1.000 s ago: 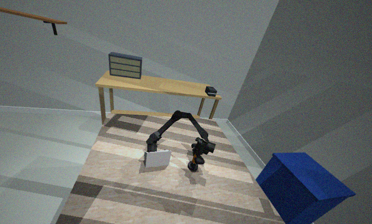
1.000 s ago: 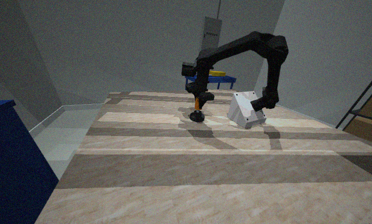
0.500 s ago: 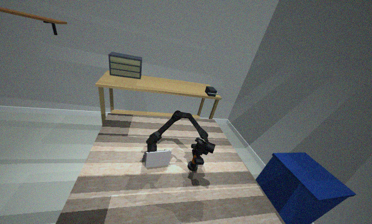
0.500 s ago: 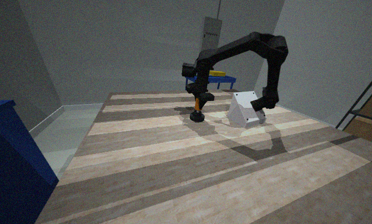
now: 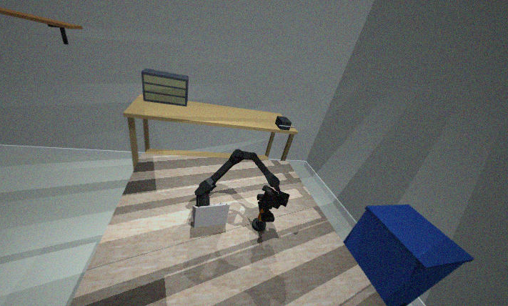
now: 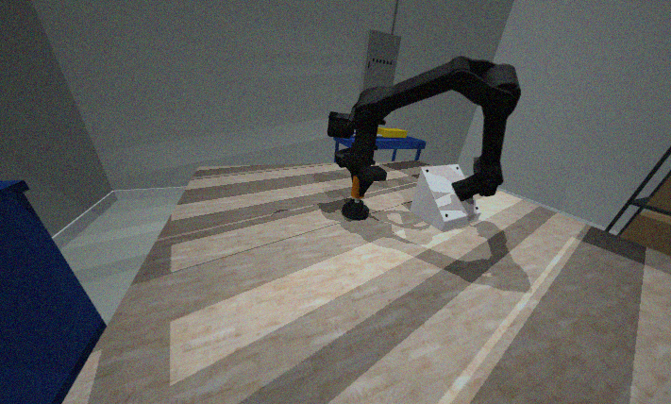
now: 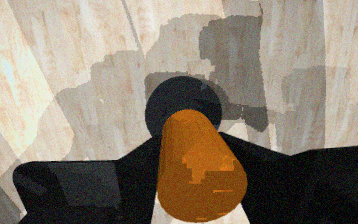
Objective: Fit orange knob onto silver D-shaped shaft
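Mostly, the underside of the orange knob is out of sight, so its hole and flat side cannot be made out; the jaws are clamped on the knob, above the round pedestal. In the wrist view both fingers run off the picture, and the knob covers part of the pedestal and all of the shaft. There is one knob, one pedestal, one arm and one pale wedge-shaped block on the table. Only the exterior view shows a short pale stretch of shaft between knob and pedestal, and a yellow item on a blue stand; only the top view shows a wooden bench with two things on it
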You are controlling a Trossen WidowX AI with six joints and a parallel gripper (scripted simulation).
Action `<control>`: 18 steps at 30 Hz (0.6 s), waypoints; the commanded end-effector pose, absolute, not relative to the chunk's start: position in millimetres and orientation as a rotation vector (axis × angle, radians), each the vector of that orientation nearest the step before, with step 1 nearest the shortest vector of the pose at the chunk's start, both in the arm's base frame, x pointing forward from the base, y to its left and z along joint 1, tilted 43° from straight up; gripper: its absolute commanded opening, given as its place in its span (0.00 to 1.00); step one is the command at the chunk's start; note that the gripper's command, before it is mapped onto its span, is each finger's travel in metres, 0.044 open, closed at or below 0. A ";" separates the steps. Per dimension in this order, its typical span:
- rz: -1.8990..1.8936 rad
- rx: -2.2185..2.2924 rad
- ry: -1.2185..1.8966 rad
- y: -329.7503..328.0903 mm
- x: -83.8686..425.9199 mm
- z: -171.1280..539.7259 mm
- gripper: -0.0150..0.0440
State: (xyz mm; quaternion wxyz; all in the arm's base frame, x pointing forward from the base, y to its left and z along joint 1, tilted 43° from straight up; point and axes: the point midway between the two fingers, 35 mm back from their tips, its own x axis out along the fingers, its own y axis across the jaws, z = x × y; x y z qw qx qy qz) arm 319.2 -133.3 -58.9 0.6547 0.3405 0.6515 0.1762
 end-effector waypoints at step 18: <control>0.401 0.766 1.474 -130.4 316.9 -62.4 0.25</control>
